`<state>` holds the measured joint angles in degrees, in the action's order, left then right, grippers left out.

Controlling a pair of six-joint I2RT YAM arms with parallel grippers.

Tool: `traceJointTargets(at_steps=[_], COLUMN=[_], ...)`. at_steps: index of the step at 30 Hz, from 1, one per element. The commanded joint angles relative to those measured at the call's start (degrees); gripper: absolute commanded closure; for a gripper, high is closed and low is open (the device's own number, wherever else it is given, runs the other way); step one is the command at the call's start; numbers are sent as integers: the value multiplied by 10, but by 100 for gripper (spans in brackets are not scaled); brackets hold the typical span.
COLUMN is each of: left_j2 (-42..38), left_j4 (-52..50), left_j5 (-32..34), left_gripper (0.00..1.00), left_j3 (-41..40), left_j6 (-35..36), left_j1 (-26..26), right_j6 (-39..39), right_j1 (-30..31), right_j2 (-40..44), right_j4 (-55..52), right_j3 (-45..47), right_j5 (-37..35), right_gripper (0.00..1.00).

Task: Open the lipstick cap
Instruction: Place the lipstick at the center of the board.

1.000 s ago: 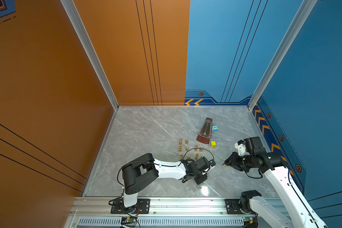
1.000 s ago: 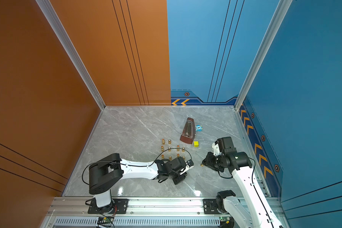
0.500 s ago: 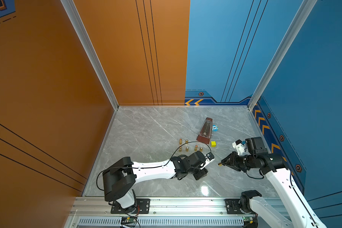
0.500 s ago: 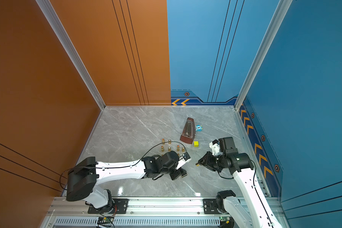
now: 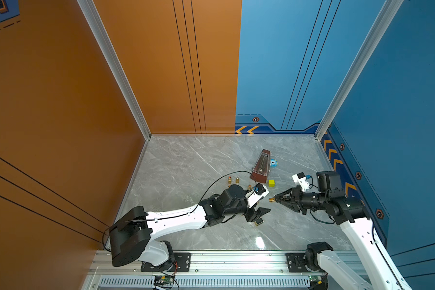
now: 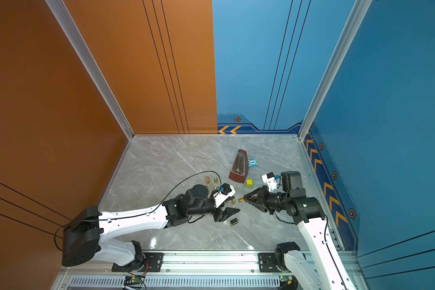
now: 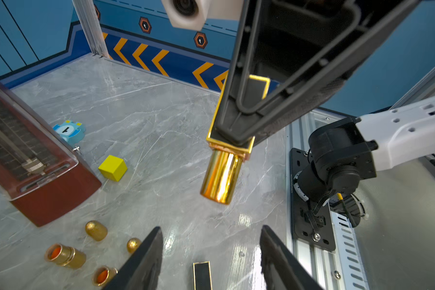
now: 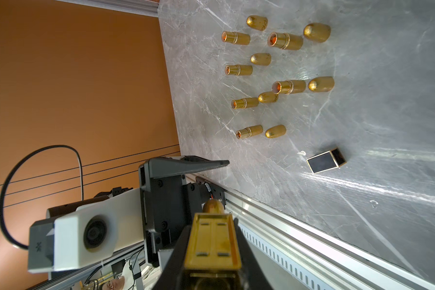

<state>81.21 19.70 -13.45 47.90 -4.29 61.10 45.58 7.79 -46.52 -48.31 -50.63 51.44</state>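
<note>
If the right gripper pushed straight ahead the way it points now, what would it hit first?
Most likely the left gripper: the lipstick held in the right gripper aims at its open jaws, with nothing between. Height is unclear, so it might pass just above them.

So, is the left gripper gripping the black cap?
No, the black cap lies free on the table and the left gripper stands open.

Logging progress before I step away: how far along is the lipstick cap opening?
Done: the black cap lies on the table, off the lipstick. In hand: the right gripper grips the lipstick; the left gripper has open jaws by the cap. Left: apparently nothing.
</note>
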Motion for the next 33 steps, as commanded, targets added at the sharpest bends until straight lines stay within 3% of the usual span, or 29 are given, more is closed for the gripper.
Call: traceJointTargets(at_steps=[1,10,33], left_j2=[-3,5,55], left_j4=[71,129,204], left_j5=[-48,-81,-122], left_gripper=[36,36,60], left_j3=[-5,3,35], left_j6=[-12,-36,-75], left_j1=[-7,-21,-37], right_j6=[49,82,126], right_j1=[-3,-3,-3], right_j2=[11,14,29], right_j4=[46,81,123], right_j3=[12,25,44], right_j5=[38,61,82], right_gripper=[73,74,75])
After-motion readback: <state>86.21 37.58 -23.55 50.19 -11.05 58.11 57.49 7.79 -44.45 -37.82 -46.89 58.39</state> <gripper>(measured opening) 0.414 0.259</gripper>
